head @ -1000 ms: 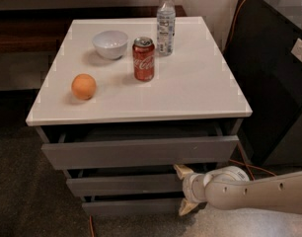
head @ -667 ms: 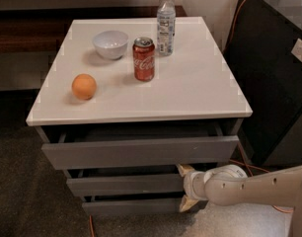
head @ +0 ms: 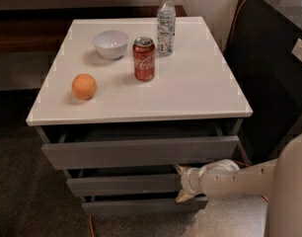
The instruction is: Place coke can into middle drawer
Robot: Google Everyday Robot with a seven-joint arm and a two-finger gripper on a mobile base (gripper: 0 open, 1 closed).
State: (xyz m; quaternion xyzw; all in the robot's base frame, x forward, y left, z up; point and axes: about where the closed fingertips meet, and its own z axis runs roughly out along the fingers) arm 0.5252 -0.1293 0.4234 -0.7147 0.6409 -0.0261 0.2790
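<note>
Arm (head: pixel 240 179) running off-frame right, hand (head: pixel 181 183) gaping wide at middle drawer (head: pixel 124 184) front, surface (head: pixel 190 83) carrying one coke can (head: pixel 144 59), bottle (head: pixel 166 22), bowl (head: pixel 110 44), orange (head: pixel 84 86)

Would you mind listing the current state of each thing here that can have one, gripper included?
Red aluminium coke can: upright on the white cabinet top, not held.
Clear plastic water bottle: upright, capped.
White bowl: upright.
Dark grey top drawer: ajar.
Dark grey middle drawer: barely open.
Dark grey lowest drawer: slightly open.
Gripper: open, fingers straddling the middle drawer front's right end.
</note>
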